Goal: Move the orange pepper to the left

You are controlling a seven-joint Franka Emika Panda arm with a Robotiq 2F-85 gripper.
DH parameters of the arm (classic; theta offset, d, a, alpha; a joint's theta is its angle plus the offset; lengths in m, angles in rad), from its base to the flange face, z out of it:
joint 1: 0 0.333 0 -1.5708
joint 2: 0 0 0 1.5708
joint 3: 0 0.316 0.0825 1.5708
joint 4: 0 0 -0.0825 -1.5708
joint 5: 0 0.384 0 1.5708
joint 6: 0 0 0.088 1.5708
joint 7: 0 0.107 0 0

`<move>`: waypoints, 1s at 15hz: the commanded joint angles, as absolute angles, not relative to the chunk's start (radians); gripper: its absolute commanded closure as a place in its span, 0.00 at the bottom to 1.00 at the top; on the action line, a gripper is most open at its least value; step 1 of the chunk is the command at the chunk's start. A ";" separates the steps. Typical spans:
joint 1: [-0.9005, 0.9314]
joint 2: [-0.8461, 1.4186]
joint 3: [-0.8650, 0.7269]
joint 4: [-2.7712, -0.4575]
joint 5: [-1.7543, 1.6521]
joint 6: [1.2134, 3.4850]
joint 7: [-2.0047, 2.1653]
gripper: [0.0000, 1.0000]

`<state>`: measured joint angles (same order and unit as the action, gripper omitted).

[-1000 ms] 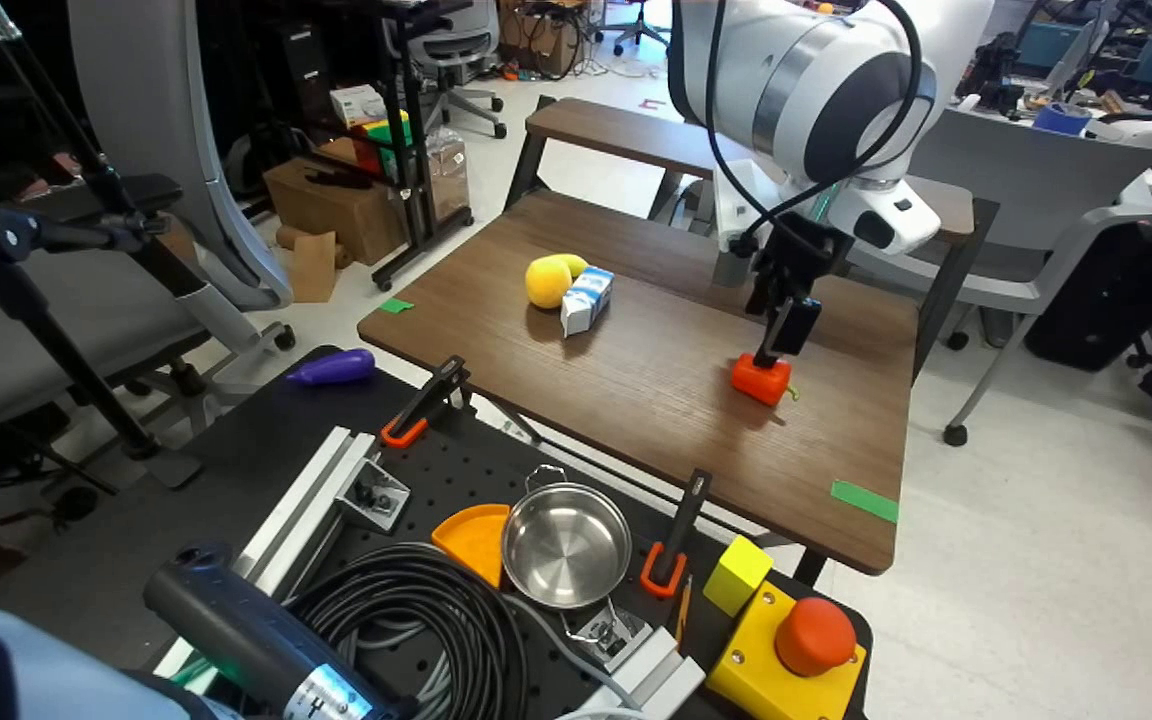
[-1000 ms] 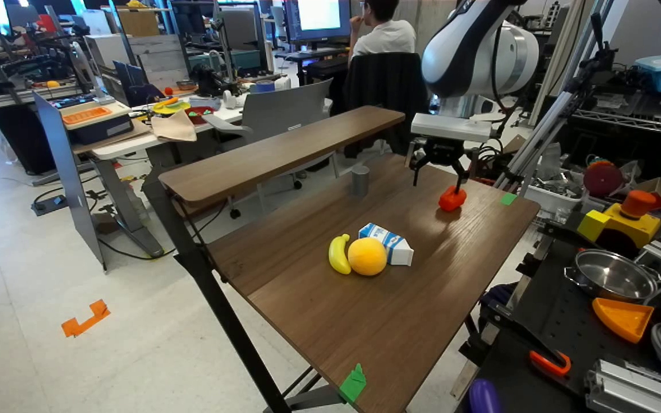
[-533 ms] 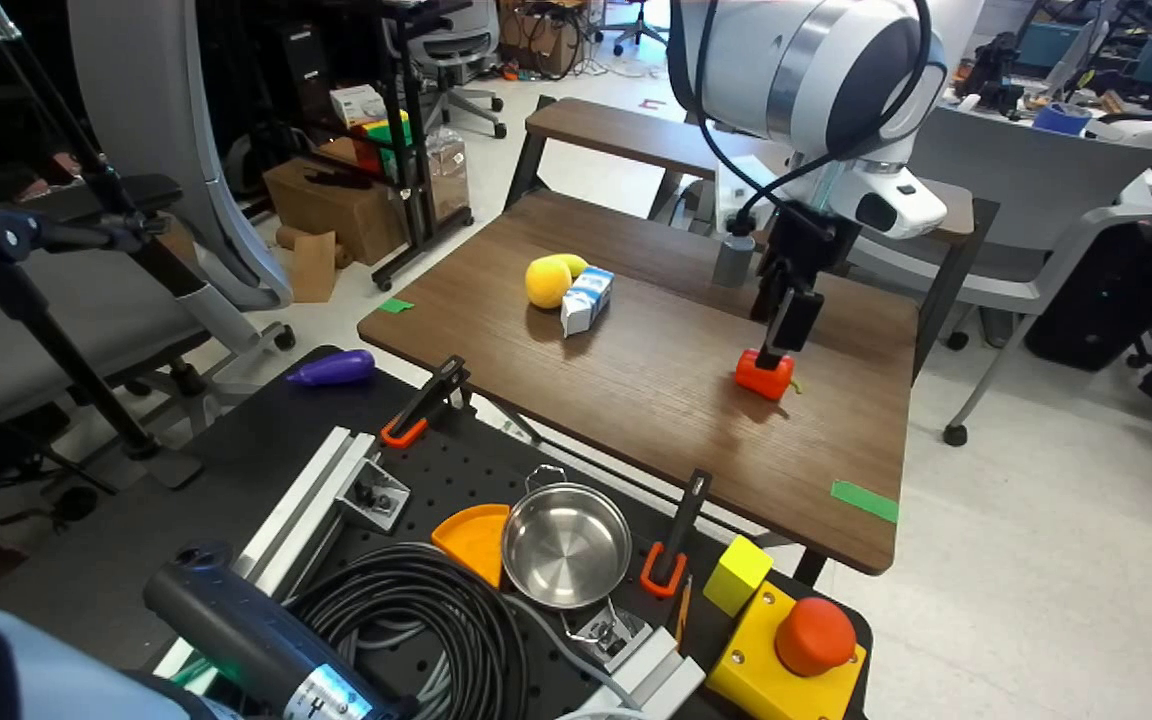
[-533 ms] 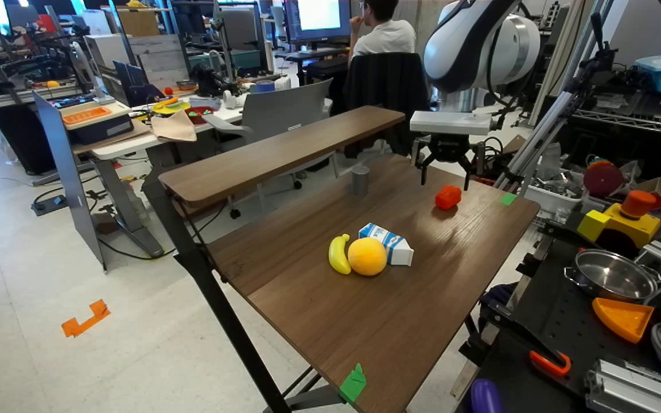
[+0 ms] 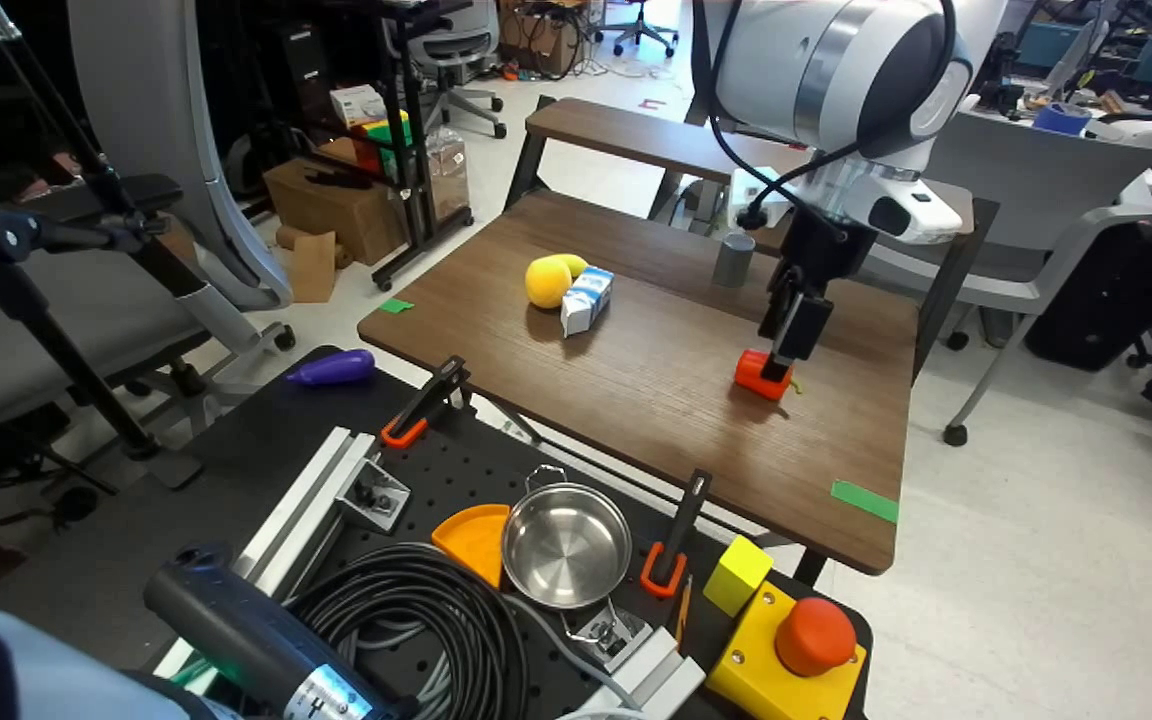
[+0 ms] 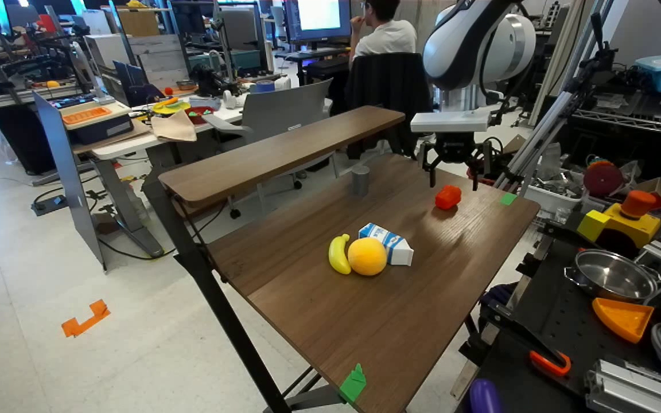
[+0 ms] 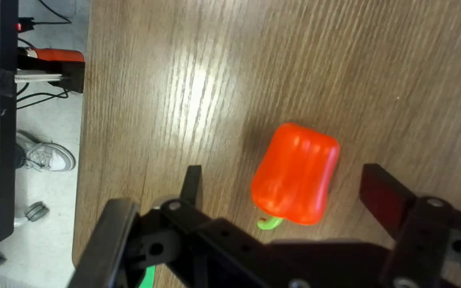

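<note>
The orange pepper (image 7: 294,176) is a chunky red-orange toy with a green stem. It lies on its side on the brown table and also shows in both exterior views (image 5: 751,372) (image 6: 448,197). My gripper (image 6: 454,186) points down above the pepper. It is open and empty. In the wrist view my gripper (image 7: 282,169) has one finger on each side of the pepper, with visible space between the pepper and each finger. In an exterior view a fingertip (image 5: 777,366) covers part of the pepper.
A yellow round fruit (image 6: 367,256), a banana (image 6: 339,254) and a blue-white carton (image 6: 391,245) stand together on the table (image 6: 307,312). A grey cylinder (image 6: 360,180) stands near the raised shelf (image 6: 284,155). A black cart holds a steel pan (image 5: 566,545).
My gripper has levelled and its finger has come off the pepper's side. It has then shifted slightly right in both exterior views. The pepper has moved very slightly, then stayed still.
</note>
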<state>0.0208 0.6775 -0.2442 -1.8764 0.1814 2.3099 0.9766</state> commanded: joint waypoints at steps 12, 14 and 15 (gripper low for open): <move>-0.018 0.820 -0.221 -1.691 0.169 2.229 1.007 0.73; -0.020 0.796 -0.213 -1.709 0.166 2.208 0.981 0.75; -0.018 0.777 -0.210 -1.727 0.161 2.202 0.963 0.75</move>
